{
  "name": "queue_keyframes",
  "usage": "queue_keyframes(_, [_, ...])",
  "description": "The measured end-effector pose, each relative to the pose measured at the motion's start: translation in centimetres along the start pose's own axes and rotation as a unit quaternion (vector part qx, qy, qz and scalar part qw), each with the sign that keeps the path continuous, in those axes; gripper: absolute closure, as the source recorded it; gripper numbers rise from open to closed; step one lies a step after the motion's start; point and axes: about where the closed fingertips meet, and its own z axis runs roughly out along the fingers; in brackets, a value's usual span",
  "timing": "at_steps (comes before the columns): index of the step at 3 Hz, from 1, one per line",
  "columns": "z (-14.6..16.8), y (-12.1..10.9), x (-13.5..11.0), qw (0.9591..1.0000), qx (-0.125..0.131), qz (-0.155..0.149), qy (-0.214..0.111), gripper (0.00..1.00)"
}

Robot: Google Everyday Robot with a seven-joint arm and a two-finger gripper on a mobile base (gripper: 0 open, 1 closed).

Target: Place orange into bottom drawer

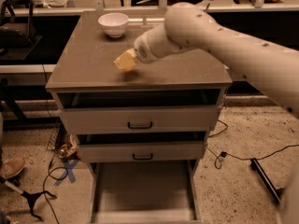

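My gripper (125, 60) is pale yellow and hangs just above the cabinet top (84, 64), left of centre, at the end of the big white arm (196, 29) that reaches in from the right. The orange shows partly in this view, just under the gripper. The bottom drawer (145, 190) is pulled out towards me at the foot of the cabinet, a wide shallow tray with nothing on its floor.
A white bowl (113, 23) stands at the back of the cabinet top. The two upper drawers (140, 119) with black handles are slightly ajar. Cables and a tripod leg lie on the floor to the left (32, 197), and a cable to the right (233, 155).
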Motion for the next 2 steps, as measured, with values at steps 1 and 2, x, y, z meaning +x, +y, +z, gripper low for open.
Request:
queue_keyframes(1, [-6.5, 2.4, 2.8, 0.999, -0.036, -0.023, -0.011, 1.0])
queue_keyframes(2, [-8.6, 5.2, 6.6, 0.9972, -0.07, -0.021, 0.018, 1.0])
